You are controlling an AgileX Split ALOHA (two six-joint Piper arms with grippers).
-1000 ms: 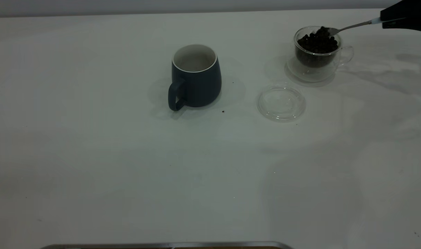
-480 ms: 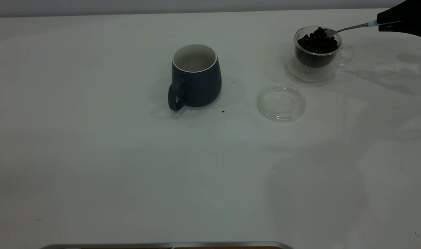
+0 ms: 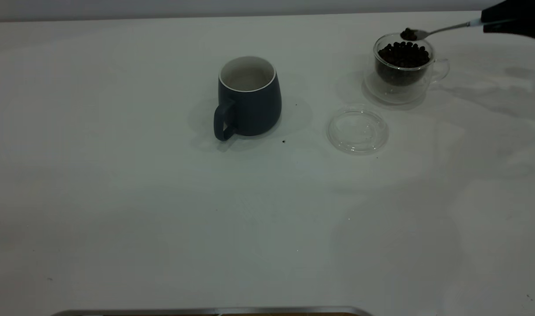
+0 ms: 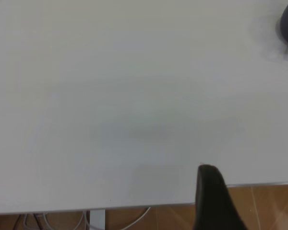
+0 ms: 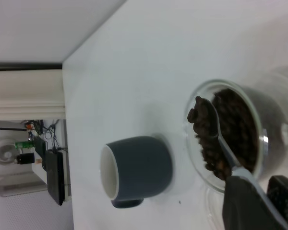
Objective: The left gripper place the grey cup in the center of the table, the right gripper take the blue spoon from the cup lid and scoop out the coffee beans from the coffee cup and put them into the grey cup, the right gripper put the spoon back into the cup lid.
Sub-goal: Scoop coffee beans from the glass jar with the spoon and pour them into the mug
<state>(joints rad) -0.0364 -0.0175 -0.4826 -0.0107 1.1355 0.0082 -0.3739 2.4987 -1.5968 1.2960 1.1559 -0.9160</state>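
The grey cup (image 3: 249, 97) stands upright near the table's middle, handle toward the front left, empty inside; it also shows in the right wrist view (image 5: 137, 170). The coffee cup (image 3: 403, 66) at the far right holds coffee beans (image 3: 403, 53). My right gripper (image 3: 491, 23) at the top right edge is shut on the blue spoon (image 3: 443, 30), whose bowl carries beans (image 3: 409, 34) just above the coffee cup's rim. In the right wrist view the loaded spoon (image 5: 216, 132) hovers over the coffee cup (image 5: 233, 132). The cup lid (image 3: 358, 130) lies empty in front of the coffee cup. One finger (image 4: 213, 201) of my left gripper shows over the table's edge.
The white table (image 3: 162, 210) has tiny dark specks (image 3: 283, 141) near the grey cup. A metal strip (image 3: 215, 311) runs along the front edge. The left wrist view shows bare tabletop and floor beyond the edge.
My right gripper has lifted the spoon out of the coffee cup with beans on it; the bowl now sits above the rim instead of in the bean pile.
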